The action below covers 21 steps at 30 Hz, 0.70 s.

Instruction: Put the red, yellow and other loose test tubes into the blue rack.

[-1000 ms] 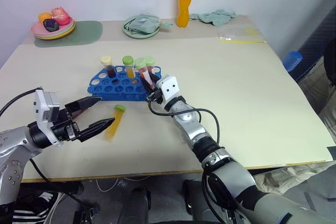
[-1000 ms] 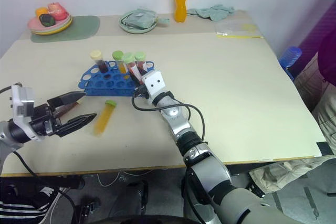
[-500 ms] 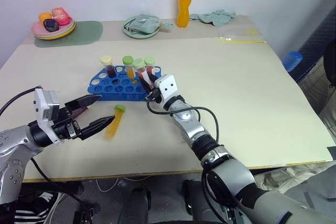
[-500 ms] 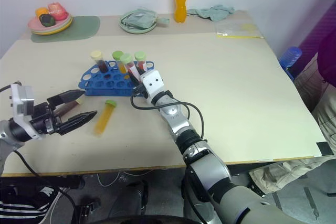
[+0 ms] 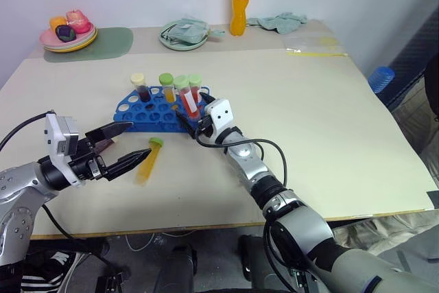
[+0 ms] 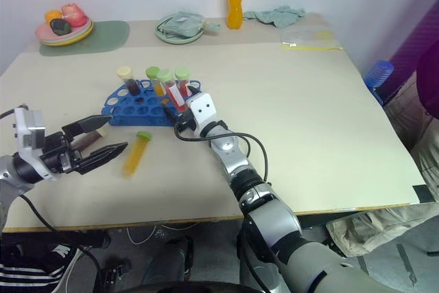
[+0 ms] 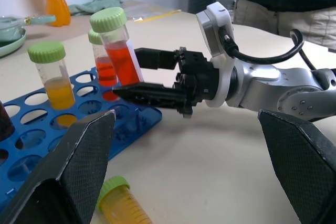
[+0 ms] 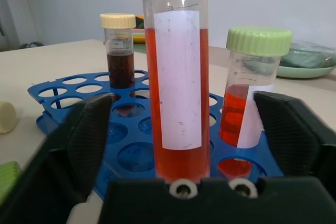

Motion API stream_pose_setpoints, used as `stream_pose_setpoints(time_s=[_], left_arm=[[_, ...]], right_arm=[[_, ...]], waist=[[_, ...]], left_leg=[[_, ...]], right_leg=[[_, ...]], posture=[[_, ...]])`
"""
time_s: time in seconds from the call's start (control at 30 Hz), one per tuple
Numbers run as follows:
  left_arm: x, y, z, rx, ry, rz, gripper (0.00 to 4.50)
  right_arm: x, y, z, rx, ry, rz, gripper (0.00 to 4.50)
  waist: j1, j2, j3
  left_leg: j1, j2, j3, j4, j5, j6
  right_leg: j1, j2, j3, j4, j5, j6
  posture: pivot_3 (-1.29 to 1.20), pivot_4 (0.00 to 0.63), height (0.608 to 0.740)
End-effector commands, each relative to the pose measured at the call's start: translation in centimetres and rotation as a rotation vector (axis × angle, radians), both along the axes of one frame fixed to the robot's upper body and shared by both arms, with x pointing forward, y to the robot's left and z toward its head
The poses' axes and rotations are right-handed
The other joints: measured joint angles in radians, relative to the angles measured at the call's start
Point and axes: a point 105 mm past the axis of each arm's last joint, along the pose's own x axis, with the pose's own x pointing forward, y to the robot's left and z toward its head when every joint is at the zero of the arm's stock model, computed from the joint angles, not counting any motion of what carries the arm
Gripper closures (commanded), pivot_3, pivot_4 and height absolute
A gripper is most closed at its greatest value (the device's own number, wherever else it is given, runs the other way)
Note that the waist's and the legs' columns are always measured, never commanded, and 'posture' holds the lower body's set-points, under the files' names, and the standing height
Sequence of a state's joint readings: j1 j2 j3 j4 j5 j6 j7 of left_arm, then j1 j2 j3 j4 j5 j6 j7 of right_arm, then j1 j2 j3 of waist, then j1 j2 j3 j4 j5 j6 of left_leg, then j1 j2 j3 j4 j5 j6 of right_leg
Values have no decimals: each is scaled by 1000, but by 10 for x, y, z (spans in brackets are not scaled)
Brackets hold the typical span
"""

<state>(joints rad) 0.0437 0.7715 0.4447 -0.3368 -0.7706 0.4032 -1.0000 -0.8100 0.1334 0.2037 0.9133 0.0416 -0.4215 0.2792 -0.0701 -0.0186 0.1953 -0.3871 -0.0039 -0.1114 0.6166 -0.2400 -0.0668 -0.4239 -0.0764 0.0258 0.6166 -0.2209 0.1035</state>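
A pale beige table (image 5: 329, 121) stands before a white wall; on it, a little left of the middle, is the blue rack (image 5: 156, 110). Four tubes stand in the rack: a dark one with a cream cap (image 5: 140, 87), a yellow one (image 5: 167, 86), and two red ones with green caps; the nearer red tube (image 5: 186, 98) stands between the fingers of the right gripper (image 5: 191, 119), whose jaws are spread wide on both sides of it and do not press it. The second red tube (image 5: 196, 88) is just beside it, farther away. Near the rack, on the table, a loose yellow tube (image 5: 149, 159) lies on its side. To the left of it hovers the left gripper (image 5: 125, 147); it is wide apart and holds nothing. At the far edge are an orange bottle (image 5: 239, 1), a green cloth (image 5: 280, 21) and a plate with toy food (image 5: 68, 34).
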Motion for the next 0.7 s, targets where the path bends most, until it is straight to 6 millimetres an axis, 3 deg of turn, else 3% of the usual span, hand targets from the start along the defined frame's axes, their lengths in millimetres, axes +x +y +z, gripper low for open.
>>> stream_pose_setpoints(time_s=[0.03,0.5,0.7], left_arm=[[0,-4,8,9,-50,-10,0],[3,-10,4,-8,-52,-17,0],[4,-12,2,-18,-55,-17,0]], right_arm=[[-14,26,23,83,-50,59,19],[-13,-16,38,-160,6,38,19],[-9,-27,52,-156,105,18,19]], waist=[[0,0,0],[2,0,0],[2,0,0]], left_leg=[[0,0,0,0,0,0],[0,0,0,0,0,0],[0,0,0,0,0,0]], right_leg=[[0,0,0,0,0,0],[0,0,0,0,0,0],[0,0,0,0,0,0]], posture=[[0,150,740],[0,150,740],[0,150,740]])
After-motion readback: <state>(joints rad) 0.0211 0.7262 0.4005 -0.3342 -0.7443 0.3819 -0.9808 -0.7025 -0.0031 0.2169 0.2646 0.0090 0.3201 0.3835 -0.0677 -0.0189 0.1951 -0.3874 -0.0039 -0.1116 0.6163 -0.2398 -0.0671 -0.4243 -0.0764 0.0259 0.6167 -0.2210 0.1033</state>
